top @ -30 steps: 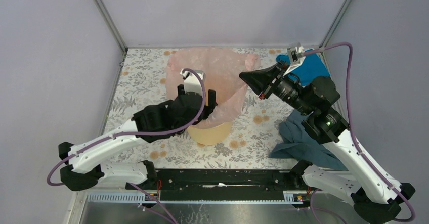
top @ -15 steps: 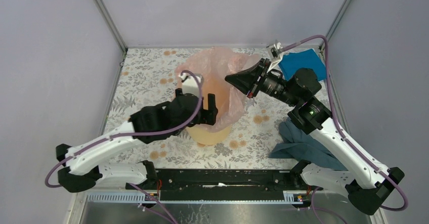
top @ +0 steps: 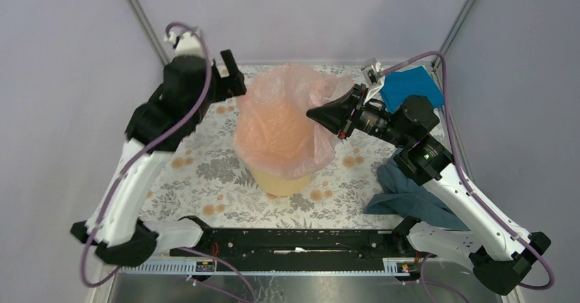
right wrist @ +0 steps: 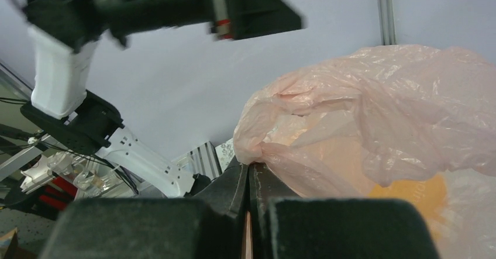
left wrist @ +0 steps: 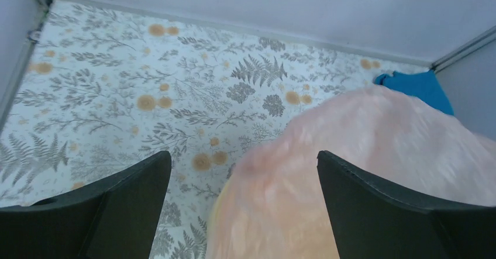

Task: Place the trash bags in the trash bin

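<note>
The pale-pink trash bag (top: 284,122) billows over the yellow-orange trash bin (top: 282,181), hiding its rim and most of its wall. At the bag's right side my right gripper (top: 316,116) is shut on a bunched edge of the film. The right wrist view shows that pinch at the fingertips (right wrist: 250,165), with the bag (right wrist: 374,107) and a patch of bin (right wrist: 412,196) beyond. My left gripper (top: 232,78) hangs high at the back left, open and apart from the bag. From the left wrist, the jaws (left wrist: 243,156) are wide with nothing between them, above the bag (left wrist: 362,171).
A bright blue cloth (top: 410,87) lies in the back right corner, also seen from the left wrist as a blue cloth (left wrist: 418,86). A grey-blue cloth (top: 410,193) lies at the front right under my right arm. Grey walls close round the floral table cover (top: 198,159).
My left arm has swung up from the bin's near left side to the back left, its jaws widening. The bag has spread over the bin. The right gripper has kept its hold.
</note>
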`<state>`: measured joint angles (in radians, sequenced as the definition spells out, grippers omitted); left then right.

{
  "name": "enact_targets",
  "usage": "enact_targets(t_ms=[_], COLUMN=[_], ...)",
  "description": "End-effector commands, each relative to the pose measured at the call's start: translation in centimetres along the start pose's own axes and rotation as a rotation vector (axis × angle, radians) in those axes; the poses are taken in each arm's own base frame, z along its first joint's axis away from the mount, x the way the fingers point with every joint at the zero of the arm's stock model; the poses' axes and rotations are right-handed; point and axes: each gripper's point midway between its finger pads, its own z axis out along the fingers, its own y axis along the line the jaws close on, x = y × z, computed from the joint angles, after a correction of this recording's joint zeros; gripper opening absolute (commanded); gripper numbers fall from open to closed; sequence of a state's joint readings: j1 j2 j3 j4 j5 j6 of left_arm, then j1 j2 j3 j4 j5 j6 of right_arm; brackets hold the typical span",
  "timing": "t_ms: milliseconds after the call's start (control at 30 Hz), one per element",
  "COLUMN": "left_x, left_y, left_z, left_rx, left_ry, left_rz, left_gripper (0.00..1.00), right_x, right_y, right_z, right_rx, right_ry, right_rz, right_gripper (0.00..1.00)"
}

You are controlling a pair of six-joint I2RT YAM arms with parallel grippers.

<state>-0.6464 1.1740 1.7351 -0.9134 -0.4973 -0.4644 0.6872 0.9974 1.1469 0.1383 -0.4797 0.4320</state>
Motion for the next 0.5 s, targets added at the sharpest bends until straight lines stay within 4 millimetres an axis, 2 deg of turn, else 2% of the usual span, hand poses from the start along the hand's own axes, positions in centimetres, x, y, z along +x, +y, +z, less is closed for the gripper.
enact_targets(t_ms=[0, 133, 200, 233, 333, 400, 467], left_x=[-0.3, -1.5, -0.9, -0.3, 1.9, 3.4, 4.9], left_y=[-3.9, -7.0, -7.9, -8.4, -8.7, -8.0, -7.3], left_z=[6.0, 8.8, 9.8, 10.1, 9.2, 7.8, 5.9], left_rx=[0.248, 0.475, 0.557, 0.595, 0.669, 0.675, 0.693], left_ry=[0.089, 0.093, 0.132, 0.157, 0.203, 0.209, 0.21], left_rz=[0.036, -0.039, -0.08, -0.09, -0.094, -0.094, -0.088], left_gripper=[0.99, 0.99, 0.99, 0.96, 0.73, 0.55, 0.45], right_x=[-1.2, -1.5, -1.4, -1.4, -1.4, -1.2, -0.8], right_y=[1.8, 2.2, 2.2, 2.1, 2.1, 2.0, 1.7], right_z=[-0.6, -0.8, -0.8, -0.7, -0.6, -0.5, -0.2], right_rx=[-0.052, -0.06, -0.061, -0.061, -0.064, -0.064, -0.064], right_ry=[-0.019, -0.026, -0.026, -0.027, -0.026, -0.021, -0.013], right_rz=[-0.004, 0.005, 0.007, 0.007, 0.008, 0.01, 0.012], right_gripper=[0.0, 0.0, 0.0, 0.0, 0.0, 0.0, 0.0])
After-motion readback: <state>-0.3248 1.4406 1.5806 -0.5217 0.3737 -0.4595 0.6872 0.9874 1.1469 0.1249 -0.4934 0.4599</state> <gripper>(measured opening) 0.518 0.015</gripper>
